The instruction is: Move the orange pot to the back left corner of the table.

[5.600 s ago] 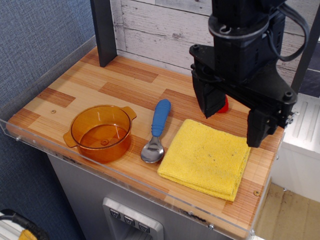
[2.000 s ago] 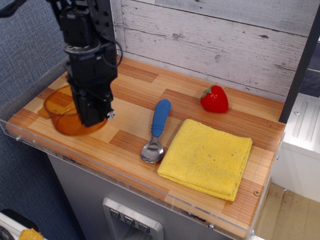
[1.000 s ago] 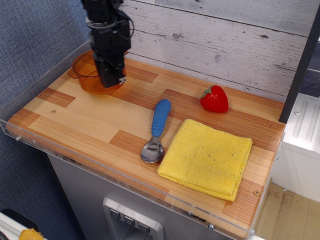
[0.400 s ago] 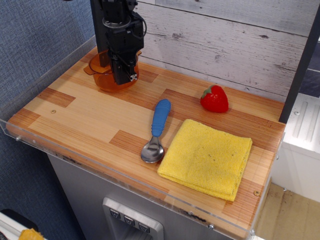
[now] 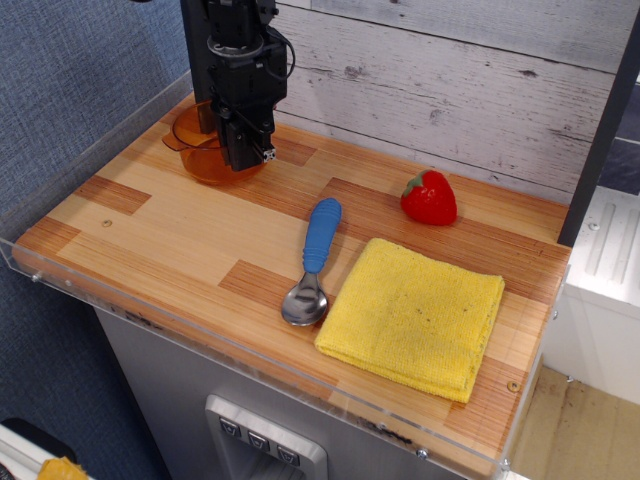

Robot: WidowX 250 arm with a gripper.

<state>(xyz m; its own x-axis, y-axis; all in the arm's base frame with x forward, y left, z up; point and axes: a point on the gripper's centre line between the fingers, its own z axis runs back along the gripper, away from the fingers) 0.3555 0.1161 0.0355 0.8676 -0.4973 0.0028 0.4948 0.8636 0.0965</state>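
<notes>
The orange pot [image 5: 199, 152] is at the back left of the wood-plank table [image 5: 180, 240], close to the dark post. It is translucent amber, and its right half is hidden behind my black gripper [image 5: 243, 155]. The gripper points down over the pot's right rim and appears shut on it. The fingertips are dark and partly hidden, so the hold itself is hard to see. I cannot tell whether the pot rests on the table or hangs just above it.
A blue-handled metal spoon [image 5: 312, 262] lies mid-table. A folded yellow cloth [image 5: 415, 314] lies at the front right. A red toy strawberry [image 5: 429, 198] sits at the back right. A dark post [image 5: 198, 50] stands in the back left corner. A clear acrylic rim [image 5: 120, 300] edges the table.
The gripper came from the right, took the pot at the front left and carried it to the back left corner. In the last half second it shifted slightly left.
</notes>
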